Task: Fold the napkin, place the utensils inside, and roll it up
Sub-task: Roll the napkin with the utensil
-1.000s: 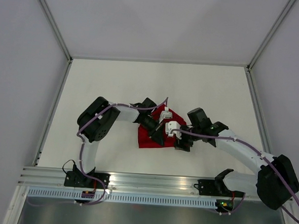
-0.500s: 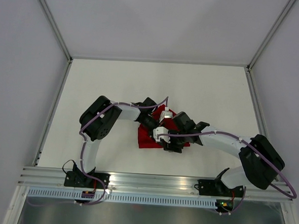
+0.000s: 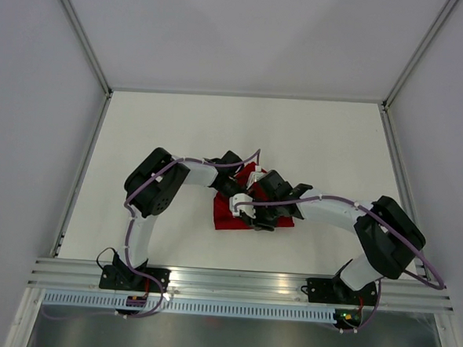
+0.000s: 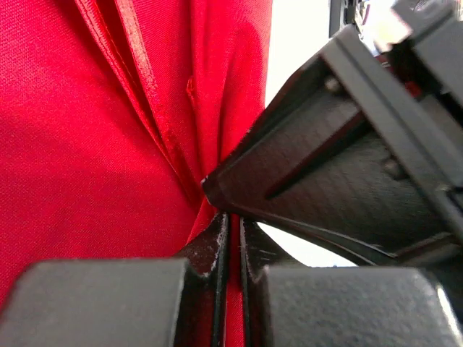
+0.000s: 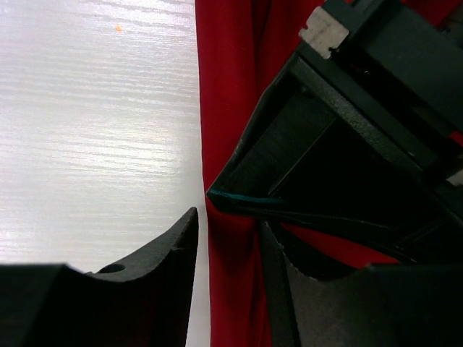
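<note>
- Napkin (image 3: 226, 218): deep red, bunched, lying at the middle of the table (image 3: 163, 138).
- Left gripper (image 4: 230, 242): pressed together, pinching a napkin fold.
- Right gripper (image 5: 228, 238): fingers spread, straddling the napkin's edge (close against the left gripper).
- Risk: the crowded fingers may collide, or the right gripper may catch extra layers and skew the fold.
- Markings: none legible.

Two white-shelled robot arms with bulky black joints, the left arm (image 3: 137, 235) and right arm (image 3: 335, 207). A lilac cable (image 3: 189, 162) trails back from the left claw (image 4: 230, 238) and the right claw (image 5: 228, 231), both with matte black fingers (image 5: 145, 267).
</note>
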`<state>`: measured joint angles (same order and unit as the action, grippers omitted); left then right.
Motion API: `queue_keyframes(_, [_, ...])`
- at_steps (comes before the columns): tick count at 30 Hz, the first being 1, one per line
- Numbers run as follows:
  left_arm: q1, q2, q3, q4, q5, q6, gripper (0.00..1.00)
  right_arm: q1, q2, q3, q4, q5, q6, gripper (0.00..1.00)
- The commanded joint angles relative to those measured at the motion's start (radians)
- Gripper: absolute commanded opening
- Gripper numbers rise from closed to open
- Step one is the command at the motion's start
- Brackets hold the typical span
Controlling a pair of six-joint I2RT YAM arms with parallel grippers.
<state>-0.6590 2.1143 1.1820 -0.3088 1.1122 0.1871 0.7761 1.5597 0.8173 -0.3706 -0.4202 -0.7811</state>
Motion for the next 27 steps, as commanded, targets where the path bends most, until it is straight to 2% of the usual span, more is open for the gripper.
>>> queue_keyframes(1, [0.004, 0.042, -0.002, -0.03, -0.1, 0.015, 0.03, 0.006, 0.022, 0.034, -0.008, 0.0, 0.005, 0.44])
queue_keyframes(6, [0.01, 0.042, -0.002, -0.03, -0.101, 0.015, 0.04, 0.003, 0.031, 0.025, -0.008, 0.014, 0.003, 0.35])
queue_keyframes(9, [0.01, 0.041, -0.002, -0.03, -0.107, 0.015, 0.06, 0.002, 0.045, 0.028, -0.008, 0.018, 0.011, 0.24])
queue_keyframes(10, [0.012, 0.039, -0.002, -0.03, -0.107, 0.015, 0.07, 0.002, 0.054, 0.029, -0.01, 0.018, 0.011, 0.17])
queue_keyframes(12, [0.012, 0.036, -0.002, -0.029, -0.11, 0.014, 0.11, -0.006, 0.063, 0.036, -0.021, 0.009, 0.013, 0.12])
queue_keyframes(14, [0.018, 0.024, -0.008, -0.001, -0.123, -0.015, 0.2, -0.017, 0.079, 0.055, -0.043, -0.015, 0.011, 0.03])
queue_keyframes(19, [0.045, -0.002, -0.031, 0.098, -0.089, -0.15, 0.35, -0.083, 0.134, 0.111, -0.106, -0.078, -0.004, 0.0])
queue_keyframes(27, [0.078, -0.066, -0.102, 0.252, -0.084, -0.271, 0.37, -0.139, 0.252, 0.233, -0.241, -0.163, -0.046, 0.0])
